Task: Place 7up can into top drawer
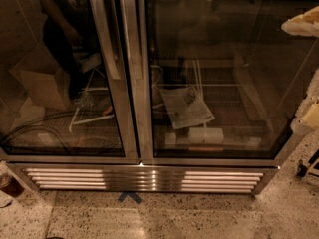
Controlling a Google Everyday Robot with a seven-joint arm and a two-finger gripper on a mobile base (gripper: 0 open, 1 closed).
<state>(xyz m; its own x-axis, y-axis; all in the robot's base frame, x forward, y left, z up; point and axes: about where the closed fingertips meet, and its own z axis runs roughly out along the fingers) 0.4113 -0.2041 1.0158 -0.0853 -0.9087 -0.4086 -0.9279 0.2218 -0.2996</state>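
Note:
No 7up can and no drawer show in the camera view. My gripper (312, 71) is at the far right edge, cream-coloured and partly cut off by the frame. It hangs in front of the right glass door (214, 73) of a tall display fridge. Nothing can be seen held in it.
The fridge has two glass doors with metal handles (104, 34) and a steel vent grille (144, 179) along the bottom. Inside lie a sheet of paper (187, 107) and a small white box (206, 135). A blue tape arrow (129, 197) marks the speckled floor. A caster wheel (301, 170) stands at the right.

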